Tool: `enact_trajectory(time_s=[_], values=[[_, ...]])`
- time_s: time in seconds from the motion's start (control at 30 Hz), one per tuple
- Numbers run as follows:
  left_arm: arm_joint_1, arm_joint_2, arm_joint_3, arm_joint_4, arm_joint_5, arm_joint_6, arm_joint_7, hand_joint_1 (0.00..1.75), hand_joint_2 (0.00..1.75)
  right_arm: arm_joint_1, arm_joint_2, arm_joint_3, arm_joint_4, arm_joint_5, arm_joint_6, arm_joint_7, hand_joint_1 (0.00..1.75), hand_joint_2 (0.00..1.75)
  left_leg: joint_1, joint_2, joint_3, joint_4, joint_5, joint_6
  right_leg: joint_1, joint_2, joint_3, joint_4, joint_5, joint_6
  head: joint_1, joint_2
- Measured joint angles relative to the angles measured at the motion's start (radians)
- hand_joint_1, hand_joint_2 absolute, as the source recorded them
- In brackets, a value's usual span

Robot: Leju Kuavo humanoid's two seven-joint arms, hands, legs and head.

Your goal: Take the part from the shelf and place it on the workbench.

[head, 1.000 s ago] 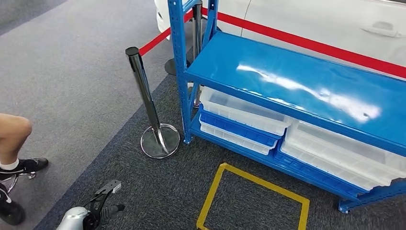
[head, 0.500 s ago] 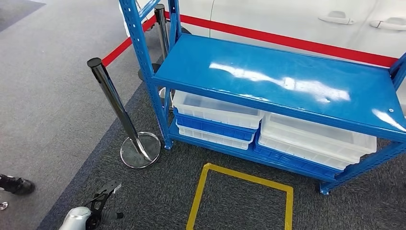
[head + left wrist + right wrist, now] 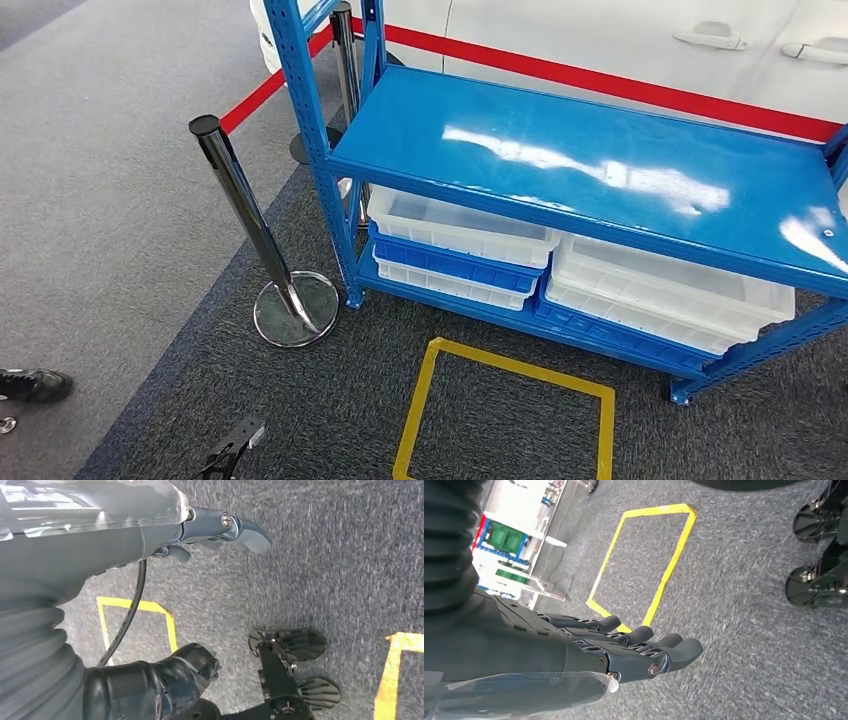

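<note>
Chrome post [image 3: 245, 225] on round base, on grey carpet [image 3: 110, 200] just left of rack's front-left leg. Red belt [image 3: 620, 85] runs behind, along white car [image 3: 640, 40]. Second post [image 3: 345, 60] behind rack's left upright. Yellow tape square [image 3: 505, 415] on dark carpet. Black shoe [image 3: 35, 385] at left edge.

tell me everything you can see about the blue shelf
The shelf is a glossy blue rack, metal by the look, with perforated uprights. Its wide upper board is bare and mirrors the lights. The lower level holds stacked shallow trays, translucent white and blue, in two side-by-side piles. It stands on dark carpet, behind a yellow floor square, with a chrome post beside its left upright.
</note>
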Motion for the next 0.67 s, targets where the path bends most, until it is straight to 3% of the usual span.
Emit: enact_trajectory(time_s=[0.4, 0.53, 0.67], values=[[0.112, -0.015, -0.118, -0.046, 0.205, 0.119, -0.112, 0.00, 1.75, 0.070, 0.027, 0.126, -0.084, -0.172, -0.104, -0.068, 0.00, 1.75, 0.002, 0.000, 0.001, 0.000, -0.001, -0.001, 0.003, 0.000, 0.000, 0.001, -0.001, 0.002, 0.000, 0.000], [0.120, -0.016, -0.133, -0.050, 0.215, 0.124, -0.119, 0.00, 0.00, 0.075, 0.029, 0.140, -0.094, -0.181, -0.109, -0.071, 0.00, 0.00, 0.003, 0.000, 0.001, 0.000, -0.001, -0.001, 0.004, 0.000, 0.000, 0.002, -0.002, 0.002, 0.000, 0.000], [0.124, -0.017, -0.136, -0.053, 0.215, 0.124, -0.120, 0.00, 0.00, 0.077, 0.031, 0.147, -0.100, -0.182, -0.109, -0.071, 0.00, 0.00, 0.004, 0.000, 0.002, 0.000, -0.001, -0.001, 0.004, 0.000, 0.000, 0.002, -0.001, 0.002, 0.000, 0.000]])
